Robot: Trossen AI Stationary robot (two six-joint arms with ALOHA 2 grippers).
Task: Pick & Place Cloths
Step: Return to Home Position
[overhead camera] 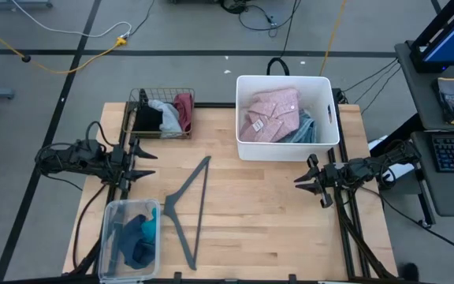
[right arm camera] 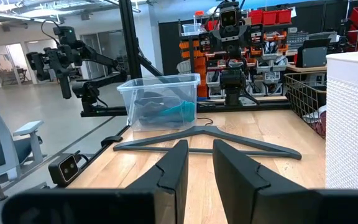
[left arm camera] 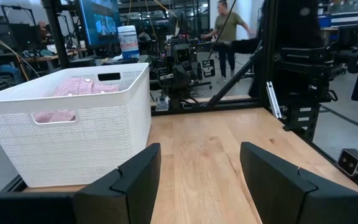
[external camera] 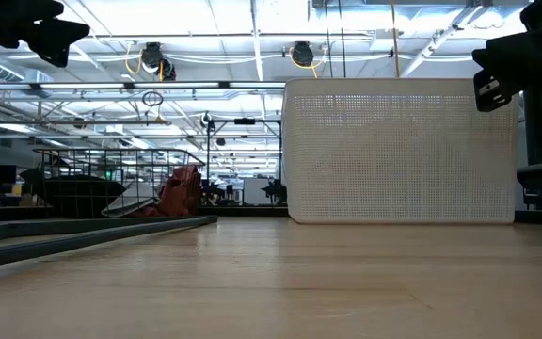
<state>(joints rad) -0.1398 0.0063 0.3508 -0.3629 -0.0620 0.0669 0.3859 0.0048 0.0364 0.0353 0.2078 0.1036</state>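
A pink shirt point(overhead camera: 269, 113) lies on a blue-grey cloth point(overhead camera: 306, 130) in the white bin point(overhead camera: 247, 148) at the table's far right. Black, grey and maroon cloths point(overhead camera: 164, 115) fill the wire basket point(overhead camera: 132, 102) at the far left. Teal and dark blue cloths point(overhead camera: 136, 237) lie in the clear box point(overhead camera: 107, 213) at the near left. My left gripper point(overhead camera: 150, 162) hangs open at the table's left edge, nothing between its fingers point(left arm camera: 197, 155). My right gripper point(overhead camera: 302, 180) hangs at the right edge, a narrow empty gap between its fingers point(right arm camera: 201, 149).
A thin grey hanger point(overhead camera: 187, 207) lies flat on the wood between the clear box and the table's middle. Bare tabletop point(overhead camera: 266, 229) stretches across the near right. Beyond the table a person point(left arm camera: 225, 31) stands in the room.
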